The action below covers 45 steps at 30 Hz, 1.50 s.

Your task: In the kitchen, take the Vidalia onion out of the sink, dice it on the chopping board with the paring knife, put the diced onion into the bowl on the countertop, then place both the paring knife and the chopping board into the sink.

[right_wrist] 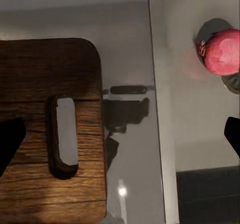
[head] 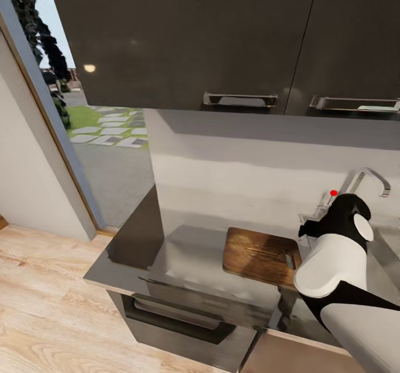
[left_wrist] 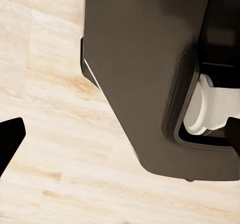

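With its fingers spread apart and empty, the right gripper (right_wrist: 120,134) hovers over the countertop strip between the dark-brown wooden chopping board (right_wrist: 47,129) and the grey steel sink (right_wrist: 200,119), where the reddish round onion (right_wrist: 222,51) lies, probably lining up to fetch it.

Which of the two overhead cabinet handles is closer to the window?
The left handle, on the wider cabinet door; the other handle sits above the tap.

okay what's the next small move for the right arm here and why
Probably shift the right gripper sideways over the sink toward the reddish onion. Its dark fingertips look spread, nothing between them, and it hovers at the chopping board's handle-hole end beside the basin.
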Available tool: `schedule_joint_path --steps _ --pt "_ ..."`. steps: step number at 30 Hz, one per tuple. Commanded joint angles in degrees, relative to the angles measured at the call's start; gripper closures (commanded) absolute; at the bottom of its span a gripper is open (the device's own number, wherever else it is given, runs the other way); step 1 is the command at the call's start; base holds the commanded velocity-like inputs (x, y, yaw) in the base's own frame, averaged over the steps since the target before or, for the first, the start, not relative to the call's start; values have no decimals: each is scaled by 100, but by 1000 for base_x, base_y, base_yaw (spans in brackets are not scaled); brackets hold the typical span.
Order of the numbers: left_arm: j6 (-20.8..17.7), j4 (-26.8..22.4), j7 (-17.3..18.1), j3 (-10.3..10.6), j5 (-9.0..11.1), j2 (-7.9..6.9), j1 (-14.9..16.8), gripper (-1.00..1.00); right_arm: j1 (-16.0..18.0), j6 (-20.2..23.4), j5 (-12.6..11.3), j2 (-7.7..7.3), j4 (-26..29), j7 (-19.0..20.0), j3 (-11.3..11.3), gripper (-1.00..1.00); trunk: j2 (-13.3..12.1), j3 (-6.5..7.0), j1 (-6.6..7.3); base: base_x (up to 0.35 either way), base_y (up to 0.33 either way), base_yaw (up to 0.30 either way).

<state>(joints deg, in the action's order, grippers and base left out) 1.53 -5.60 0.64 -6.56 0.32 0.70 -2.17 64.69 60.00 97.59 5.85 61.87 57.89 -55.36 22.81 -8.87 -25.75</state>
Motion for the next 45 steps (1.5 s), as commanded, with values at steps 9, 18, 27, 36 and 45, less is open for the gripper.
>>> schedule_joint_path --steps 9,18,27,36,45 --pt "325 -587 0 -38 3 16 -2 -100 9 -2810 -144 4 348 1346 42 -100 11 -7 -4 0 0 -4" --pt "371 -1016 -1 -30 2 131 -2 -100 -241 -3407 -1138 133 376 1267 26 -100 11 -6 -4 0 0 0" --pt "374 -1197 -11 -30 3 390 -2 -100 -360 -3419 -1932 246 292 983 32 -100 11 4 -4 -42 -30 -21" --pt "394 -1206 -11 -30 3 393 -2 -100 -417 -3430 -2199 250 265 983 26 -100 11 73 -4 -236 -167 -92" --pt "400 -1206 -11 -38 3 371 -2 -100 -422 -3439 -2209 250 256 970 25 -100 11 153 -4 -117 -92 -18"
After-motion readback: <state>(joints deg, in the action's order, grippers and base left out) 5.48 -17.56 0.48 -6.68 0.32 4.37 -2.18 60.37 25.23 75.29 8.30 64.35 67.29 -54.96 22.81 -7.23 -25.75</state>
